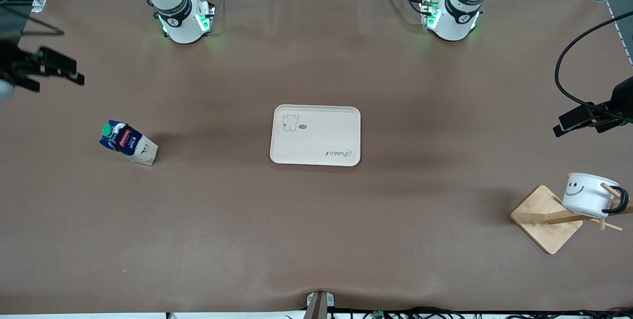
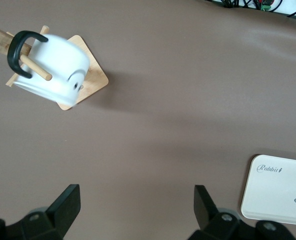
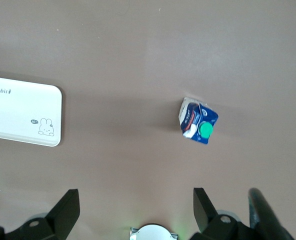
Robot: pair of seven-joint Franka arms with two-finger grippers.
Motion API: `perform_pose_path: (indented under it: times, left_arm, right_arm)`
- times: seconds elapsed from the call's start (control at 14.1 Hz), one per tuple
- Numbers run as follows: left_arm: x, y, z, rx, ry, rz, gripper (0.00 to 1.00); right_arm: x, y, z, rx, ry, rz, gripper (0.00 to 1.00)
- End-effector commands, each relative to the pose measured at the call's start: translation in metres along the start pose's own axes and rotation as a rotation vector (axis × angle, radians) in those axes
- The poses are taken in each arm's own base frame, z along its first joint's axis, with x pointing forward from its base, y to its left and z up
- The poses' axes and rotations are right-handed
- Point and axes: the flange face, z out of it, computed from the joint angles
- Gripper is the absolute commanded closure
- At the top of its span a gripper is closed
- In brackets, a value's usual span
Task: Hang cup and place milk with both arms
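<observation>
- Front view: small white enamel-look cup [image 1: 588, 195] with a black loop handle and smiley face hangs by its handle on a peg of the light wooden mug rack [image 1: 546, 218], at the left arm's end of the brown bench [image 1: 316, 230]. Hanging step looks done, judging by the handle round the peg.
- Front view: small dark-blue and white gable-top milk carton [image 1: 127, 142] with a green screw cap stands on the bench toward the right arm's end, well apart from the cream rectangular tray [image 1: 316, 135] at the bench centre. Tray holds nothing; likely the carton's destination, so the milk step is not yet done.
- Front view: left gripper [image 1: 568, 123] is up over the bench edge at its own end, above the rack area; right gripper [image 1: 64, 69] is up over the bench at its end, above the carton's side.
- Left wrist view: left gripper [image 2: 137, 202] has its fingers spread wide with nothing between them. Cup [image 2: 50, 70] sits on the rack peg, handle looped over it; tray corner [image 2: 278, 192] visible, bare.
- Right wrist view: right gripper [image 3: 136, 205] is likewise spread wide and empty, placed above the carton [image 3: 198, 120], plausibly to descend for a grasp. Tray [image 3: 23, 112] bare here too.
</observation>
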Motion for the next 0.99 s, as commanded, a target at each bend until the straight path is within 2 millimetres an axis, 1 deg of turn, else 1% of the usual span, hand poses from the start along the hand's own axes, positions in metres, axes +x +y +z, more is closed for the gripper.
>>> perform_pose_path:
  times: [0.0, 0.07, 0.14, 0.21, 0.35, 0.57, 0.92]
  left_arm:
    - [-0.005, -0.005, -0.007, 0.015, -0.001, 0.008, 0.00]
    - [-0.009, 0.010, -0.012, 0.022, 0.007, 0.043, 0.00]
    - [-0.015, 0.003, -0.022, 0.039, 0.021, 0.029, 0.00]
    - [-0.023, 0.007, -0.023, 0.054, -0.010, 0.034, 0.00]
    - [-0.042, 0.012, -0.030, 0.079, -0.053, 0.038, 0.00]
    - [-0.070, 0.021, -0.033, 0.081, -0.062, 0.055, 0.00]
    - [-0.096, 0.019, -0.037, 0.072, -0.040, 0.055, 0.00]
  right_arm:
    - [-0.024, -0.003, 0.022, 0.007, -0.016, 0.037, 0.00]
    - [-0.031, -0.005, 0.026, 0.006, -0.021, 0.036, 0.00]
    - [-0.033, -0.009, 0.028, 0.004, -0.031, 0.029, 0.00]
    - [-0.033, -0.016, 0.029, -0.012, -0.042, 0.023, 0.00]
    - [-0.030, -0.008, 0.031, -0.045, -0.045, 0.047, 0.00]
    - [-0.029, -0.007, 0.026, -0.048, -0.029, 0.044, 0.00]
    - [-0.029, -0.004, 0.027, -0.044, -0.034, 0.050, 0.00]
